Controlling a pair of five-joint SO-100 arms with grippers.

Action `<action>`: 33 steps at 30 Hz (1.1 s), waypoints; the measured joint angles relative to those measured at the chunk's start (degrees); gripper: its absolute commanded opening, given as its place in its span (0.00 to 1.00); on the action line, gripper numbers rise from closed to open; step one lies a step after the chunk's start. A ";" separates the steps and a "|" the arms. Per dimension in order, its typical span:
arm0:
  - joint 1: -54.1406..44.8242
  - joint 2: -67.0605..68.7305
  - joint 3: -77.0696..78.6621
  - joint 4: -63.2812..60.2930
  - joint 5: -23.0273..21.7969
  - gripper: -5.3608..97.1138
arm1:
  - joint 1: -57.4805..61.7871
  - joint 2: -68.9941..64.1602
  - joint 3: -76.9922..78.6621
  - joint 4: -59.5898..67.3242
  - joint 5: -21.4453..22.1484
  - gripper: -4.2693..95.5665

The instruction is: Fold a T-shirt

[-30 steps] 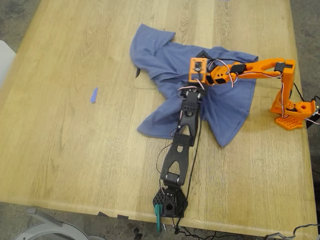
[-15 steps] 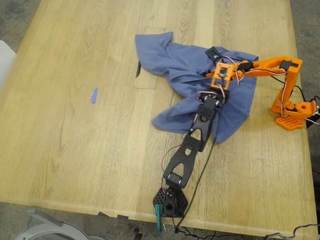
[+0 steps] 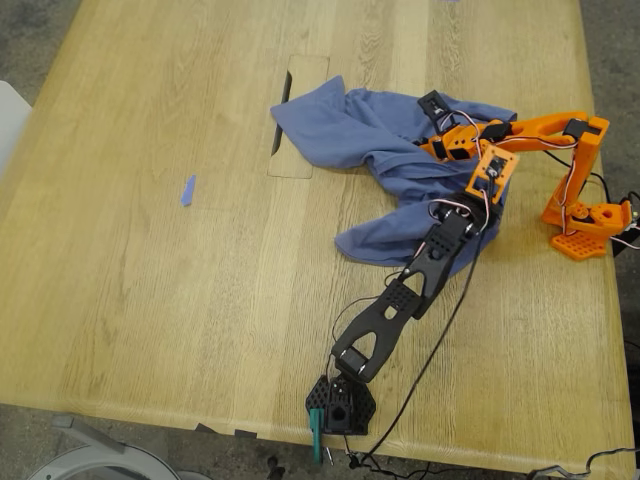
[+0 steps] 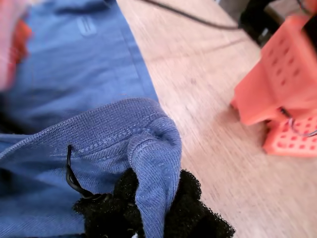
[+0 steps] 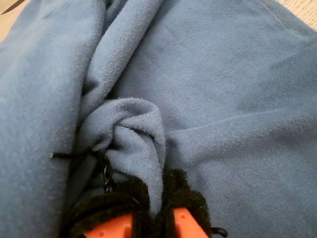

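Plainly, the folding is hardly getting anywhere yet: no neat fold is showing, and all the flattening and folding is, by my judgement, waiting to be done.

Nearest, at the lower centre of the exterior view, the black arm is reaching up and to the right across the table (image 3: 150, 300). My first gripper (image 3: 487, 203) is sitting at the right-hand edge of the T-shirt (image 3: 400, 150), right of centre in that view. In the first wrist view its padded jaws are clamping a stitched hem of the T-shirt (image 4: 148, 144), the cloth humping up over them, with bare wood and the orange base (image 4: 277, 89) just beyond.

The T-shirt is lying bunched in the upper middle and right of the exterior view. One lobe is pointing to the upper left, another is trailing down towards the centre, and thick creases are running between them. It is looking slate blue, soft and limp; no print is showing.

Farther back, my second gripper (image 3: 445, 140) is resting on the top of the heap. In the second wrist view its jaws are pinching a ridge of the T-shirt (image 5: 138, 129), with cloth filling the picture.

A tape scrap (image 3: 187, 190) is lying well apart at the exterior view's left.
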 measured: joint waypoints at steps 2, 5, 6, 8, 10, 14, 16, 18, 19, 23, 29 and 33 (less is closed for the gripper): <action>0.26 -3.16 0.00 -1.49 -0.09 0.05 | 0.00 0.00 0.26 -0.18 0.00 0.05; 0.26 -7.03 0.00 -3.34 -0.44 0.06 | 0.00 0.35 0.70 -0.53 0.00 0.05; 0.26 -7.91 0.00 -3.69 -0.44 0.06 | 0.00 0.35 0.97 -0.53 0.00 0.05; 0.26 -9.32 0.00 -4.04 -0.44 0.08 | 0.00 0.53 1.41 -0.70 0.00 0.05; 0.26 -10.11 0.00 -3.60 -0.44 0.12 | 0.00 0.79 2.02 -0.79 0.00 0.05; 0.26 -11.87 0.00 -3.34 -0.44 0.29 | 0.00 0.97 2.29 -1.23 0.00 0.05; 0.18 -12.13 0.00 -3.52 -0.26 0.40 | 0.00 0.97 2.29 -1.23 0.00 0.05; -0.35 -12.22 0.00 -3.52 0.35 0.52 | 0.00 0.97 2.29 -1.23 0.00 0.05; -0.35 -12.30 0.00 -3.52 0.97 0.56 | 0.00 0.97 2.29 -1.23 0.00 0.05; -0.35 -12.30 0.00 -0.62 3.25 0.67 | 0.00 1.14 2.64 -1.23 0.00 0.05; -0.35 -12.30 0.00 4.57 5.01 0.71 | 0.00 1.49 3.16 -1.23 0.00 0.05; -0.35 -12.22 0.00 4.83 5.27 0.71 | -0.09 1.49 3.16 -1.23 0.00 0.05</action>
